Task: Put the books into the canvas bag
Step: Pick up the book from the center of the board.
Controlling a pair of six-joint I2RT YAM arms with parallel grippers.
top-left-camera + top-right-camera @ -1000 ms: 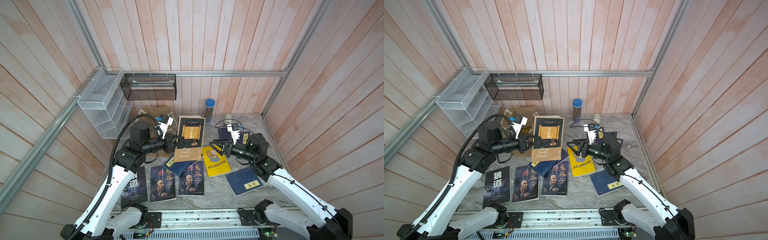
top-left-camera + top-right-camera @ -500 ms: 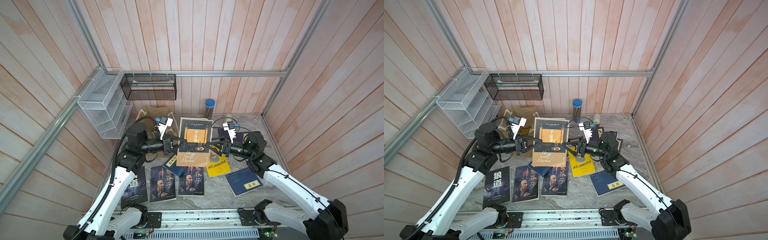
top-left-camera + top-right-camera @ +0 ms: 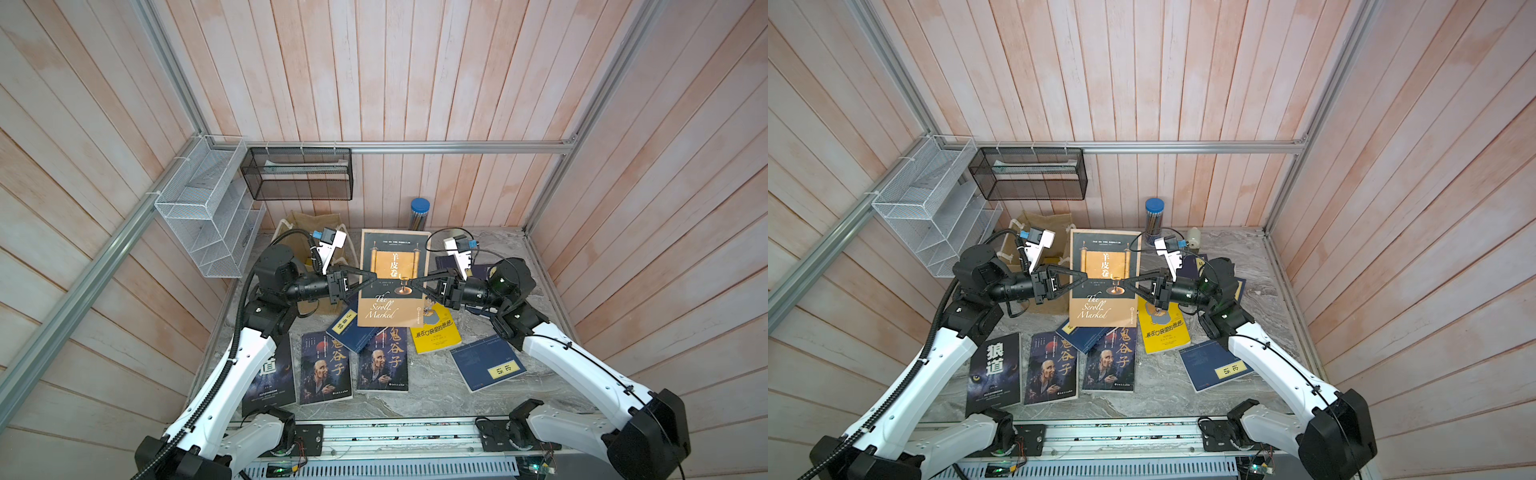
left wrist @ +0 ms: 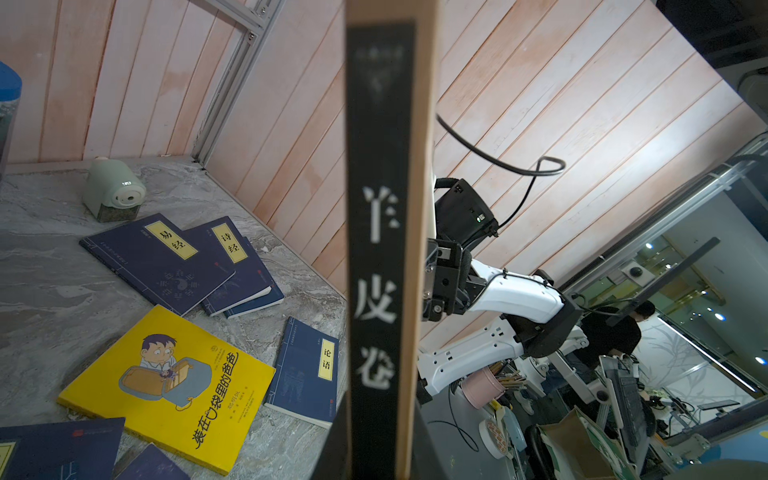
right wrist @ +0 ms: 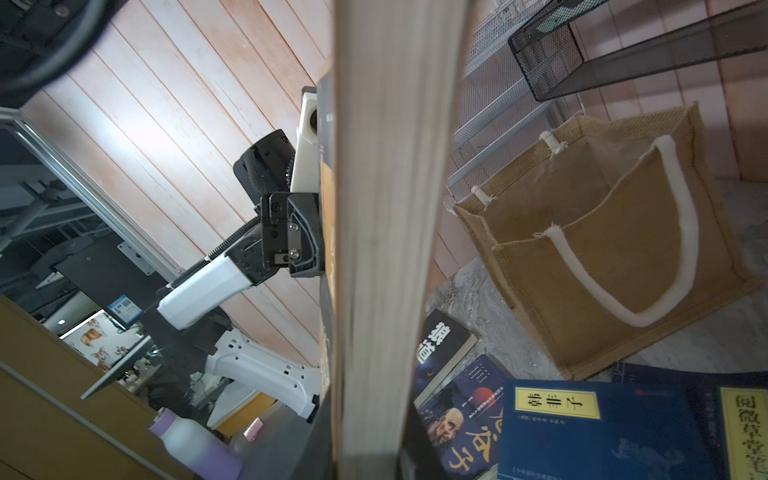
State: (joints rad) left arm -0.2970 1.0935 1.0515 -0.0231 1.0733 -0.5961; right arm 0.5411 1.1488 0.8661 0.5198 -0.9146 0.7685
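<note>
Book (image 3: 392, 257) aloft — left claw (image 3: 374, 277) pinching spine edge | right claw (image 3: 411, 284) pinching page edge

**Titles showing on the book covers**

At centre frame in both top views, the scroll-cover book (image 3: 390, 282) is showing "羊皮卷" and, lower down, "The Scroll Marked". Its spine (image 4: 376, 291) is repeating "羊皮卷" in the left wrist view.

At lower left in a top view, the black book (image 3: 994, 365) is reading "狼道". The left portrait book (image 3: 1050, 370) and right portrait book (image 3: 1111, 361) are each reading "鬼谷子".

In the left wrist view, the yellow book (image 4: 166, 386) is carrying "装在口袋里的爸爸". Yellow labels are naming the 易经 volume (image 4: 162, 262), the 诗经 volume (image 4: 235, 266) and the 论语 volume (image 4: 305, 370).

At lower right in the right wrist view, the 韩非子 volume (image 5: 582, 432) is showing its label.
</note>
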